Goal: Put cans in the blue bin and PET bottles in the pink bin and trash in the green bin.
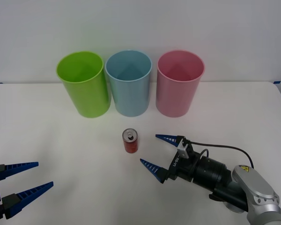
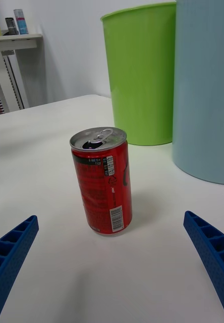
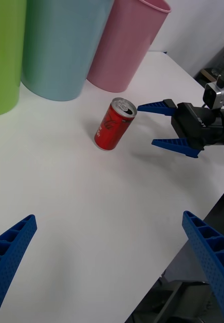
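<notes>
Red can point(image 1: 130, 141) upright — just beside open right pincer point(image 1: 153, 150), untouched.

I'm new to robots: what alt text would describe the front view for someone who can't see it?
A small red can stands upright on a white table, with the right claw open just beside it. Behind stand a green bin, blue bin and pink bin; the left claw waits open nearby.

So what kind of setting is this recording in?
Probably a lab or office test bench: a plain white table against a bare wall, three tall plastic cup-shaped bins, lime green, light blue and pink, in a row, and a small red drink can staged before them.
</notes>
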{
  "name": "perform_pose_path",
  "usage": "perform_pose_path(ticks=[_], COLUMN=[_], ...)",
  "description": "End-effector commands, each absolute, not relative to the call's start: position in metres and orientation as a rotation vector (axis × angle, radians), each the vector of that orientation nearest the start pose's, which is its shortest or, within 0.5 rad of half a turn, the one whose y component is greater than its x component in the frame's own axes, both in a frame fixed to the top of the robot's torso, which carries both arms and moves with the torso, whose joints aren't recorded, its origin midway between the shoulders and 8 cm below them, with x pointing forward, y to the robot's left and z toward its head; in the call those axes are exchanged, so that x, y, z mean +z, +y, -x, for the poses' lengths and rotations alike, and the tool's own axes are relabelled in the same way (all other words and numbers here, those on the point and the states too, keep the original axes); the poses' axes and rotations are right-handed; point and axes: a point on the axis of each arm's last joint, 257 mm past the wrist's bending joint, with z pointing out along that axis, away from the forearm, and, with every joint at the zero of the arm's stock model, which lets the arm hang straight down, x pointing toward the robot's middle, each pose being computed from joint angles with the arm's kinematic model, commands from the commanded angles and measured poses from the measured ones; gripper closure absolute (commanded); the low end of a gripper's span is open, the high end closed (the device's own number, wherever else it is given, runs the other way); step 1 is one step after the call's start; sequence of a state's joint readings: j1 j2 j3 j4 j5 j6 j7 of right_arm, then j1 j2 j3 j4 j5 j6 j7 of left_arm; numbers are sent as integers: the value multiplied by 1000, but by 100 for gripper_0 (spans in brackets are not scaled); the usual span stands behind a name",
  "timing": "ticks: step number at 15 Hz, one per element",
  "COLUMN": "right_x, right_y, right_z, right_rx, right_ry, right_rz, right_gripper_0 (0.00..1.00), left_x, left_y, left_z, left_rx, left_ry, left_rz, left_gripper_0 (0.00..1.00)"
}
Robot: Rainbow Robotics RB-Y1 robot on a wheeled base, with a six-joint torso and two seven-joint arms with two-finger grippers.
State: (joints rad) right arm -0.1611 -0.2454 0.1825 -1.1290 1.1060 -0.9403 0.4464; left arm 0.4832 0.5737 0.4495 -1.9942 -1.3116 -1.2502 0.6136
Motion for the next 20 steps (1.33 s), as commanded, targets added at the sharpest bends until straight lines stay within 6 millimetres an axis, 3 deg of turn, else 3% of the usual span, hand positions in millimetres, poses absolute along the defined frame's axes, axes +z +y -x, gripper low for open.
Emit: perform_pose_path(ticks=[1,14,20], right_x=[-324,-305,-303], right_y=[-45,-45,-42], right_z=[-425,-428,-442], right_rx=[740,729,686], right_ry=[1465,1419,1433], right_rz=[868,864,840], right_gripper_0=[0,0,0], left_x=[-209,-209,-209], left_y=[277,277,277], left_z=[-294,-294,-294], left_rx=[-772,-772,-772], left_ry=[1953,1953,1953], left_rz=[-587,-587,-587], left_gripper_0=[0,0,0])
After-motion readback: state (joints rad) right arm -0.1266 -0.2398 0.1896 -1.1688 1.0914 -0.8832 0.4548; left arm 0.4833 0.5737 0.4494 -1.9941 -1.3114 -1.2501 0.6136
